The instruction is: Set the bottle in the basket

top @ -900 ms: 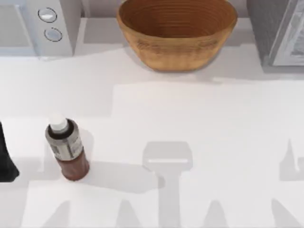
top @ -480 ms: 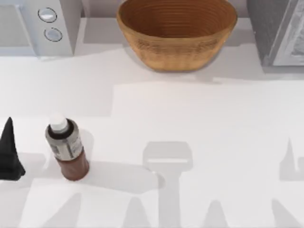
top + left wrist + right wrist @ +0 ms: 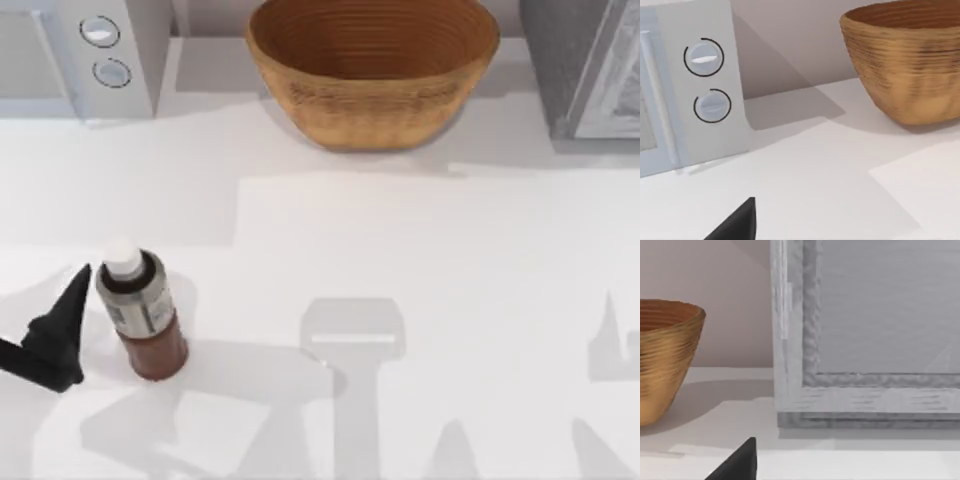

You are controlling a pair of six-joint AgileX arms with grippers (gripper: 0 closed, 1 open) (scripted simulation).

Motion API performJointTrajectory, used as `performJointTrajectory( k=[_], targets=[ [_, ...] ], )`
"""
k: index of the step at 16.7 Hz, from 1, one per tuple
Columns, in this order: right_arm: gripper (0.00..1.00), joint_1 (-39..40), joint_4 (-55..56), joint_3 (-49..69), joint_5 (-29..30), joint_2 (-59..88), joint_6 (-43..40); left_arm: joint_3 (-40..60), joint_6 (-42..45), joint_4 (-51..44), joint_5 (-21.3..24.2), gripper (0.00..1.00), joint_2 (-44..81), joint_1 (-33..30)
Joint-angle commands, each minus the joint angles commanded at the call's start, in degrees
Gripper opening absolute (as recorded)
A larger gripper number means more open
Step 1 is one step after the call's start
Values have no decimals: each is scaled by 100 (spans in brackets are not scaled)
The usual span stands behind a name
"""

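— So, where is the little reddish-brown bottle with the white cap [image 3: 141,315]?

— Standing at eight o'clock on the white table [image 3: 420,250]. The black left gripper [image 3: 55,335] is just beside it; I cannot tell its jaws.

— And the big round woven basket [image 3: 372,70]?

— Far off at twelve o'clock, nothing inside. Grabbing and carrying are left.

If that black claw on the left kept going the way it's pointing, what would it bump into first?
Probably the bottle. In the top view the left gripper points up and rightward toward the bottle's white cap, close beside it. Its height is unclear, so it might pass just behind the cap instead.
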Motion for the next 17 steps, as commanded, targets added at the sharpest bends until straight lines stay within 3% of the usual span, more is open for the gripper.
performJointTrajectory(
  k=[6, 10, 13, 17],
  targets=[
    [100, 0, 0, 0, 0, 0, 0, -139, 400, 2844, 1852, 100, 3302, 483],
    [100, 0, 0, 0, 0, 0, 0, -176, 578, 4245, 2766, 100, 4837, 710],
    [100, 0, 0, 0, 0, 0, 0, -178, 649, 4814, 3159, 100, 5438, 806],
    [100, 0, 0, 0, 0, 0, 0, -177, 663, 4928, 3242, 100, 5553, 825]
  ],
)
